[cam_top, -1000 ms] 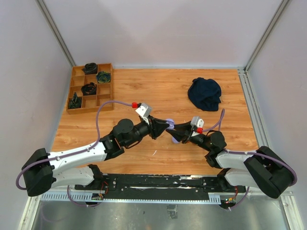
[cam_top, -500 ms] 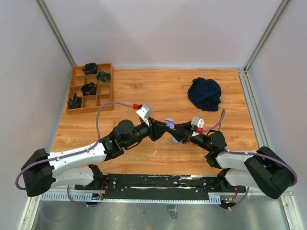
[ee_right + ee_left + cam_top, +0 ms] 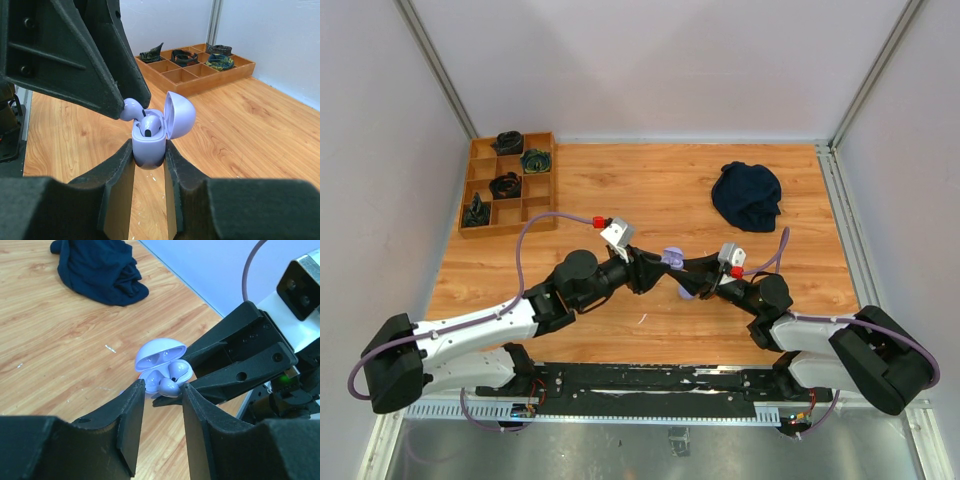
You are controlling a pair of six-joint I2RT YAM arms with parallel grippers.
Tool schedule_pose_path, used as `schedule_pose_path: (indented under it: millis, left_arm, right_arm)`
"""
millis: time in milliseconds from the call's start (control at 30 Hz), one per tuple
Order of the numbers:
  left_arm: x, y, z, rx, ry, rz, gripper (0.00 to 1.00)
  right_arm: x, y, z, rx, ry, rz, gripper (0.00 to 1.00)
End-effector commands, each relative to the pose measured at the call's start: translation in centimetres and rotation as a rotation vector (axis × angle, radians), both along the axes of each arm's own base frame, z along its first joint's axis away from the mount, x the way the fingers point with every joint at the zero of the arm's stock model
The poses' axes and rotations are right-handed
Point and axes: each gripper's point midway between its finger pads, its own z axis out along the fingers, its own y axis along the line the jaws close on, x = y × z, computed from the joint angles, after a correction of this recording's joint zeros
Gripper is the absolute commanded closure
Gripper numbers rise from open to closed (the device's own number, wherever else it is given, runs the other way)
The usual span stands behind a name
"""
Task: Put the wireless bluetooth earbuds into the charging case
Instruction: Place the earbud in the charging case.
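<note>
Clamping open charging case (image 3: 148, 142) in right gripper (image 3: 149, 150), centre frame; straddling loose earbud (image 3: 169, 386) with parted left gripper (image 3: 162, 386).

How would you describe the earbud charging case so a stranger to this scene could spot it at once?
Start at the wooden table and look to its middle. There the right gripper clamps the small charging case. Unlike the dark blue cloth and the wooden tray farther back, it is pale lilac and glossy, with its rounded lid flipped open.
</note>
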Motion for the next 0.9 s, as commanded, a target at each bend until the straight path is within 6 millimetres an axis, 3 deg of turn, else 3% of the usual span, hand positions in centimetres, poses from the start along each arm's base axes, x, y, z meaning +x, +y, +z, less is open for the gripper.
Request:
schedule_pose_path:
  millis: [0,267,500,667,867]
  left_arm:
    - [0.2,0.5,0.2,0.027,0.007,0.039,0.58]
    - [1.2,1.8,-0.2,0.066,0.011,0.115,0.58]
    - [1.1,1.7,0.0,0.071,0.018,0.112,0.58]
    - [0.6,1.4,0.2,0.098,0.017,0.046,0.50]
    - [0.0,1.7,2.2,0.046,0.031,-0.068,0.38]
  right_arm:
    - [0.4,-0.6,2.5,0.058,-0.074,-0.029,0.95]
    - [0.4,-0.7,2.5,0.059,-0.077,-0.029,0.95]
    - [0.3,-0.6,2.5,0.056,-0.077,-0.023,0.95]
    - [0.1,-0.5,2.3,0.049,-0.075,-0.010,0.95]
    - [-0.1,-0.3,2.2,0.042,-0.077,0.011,0.95]
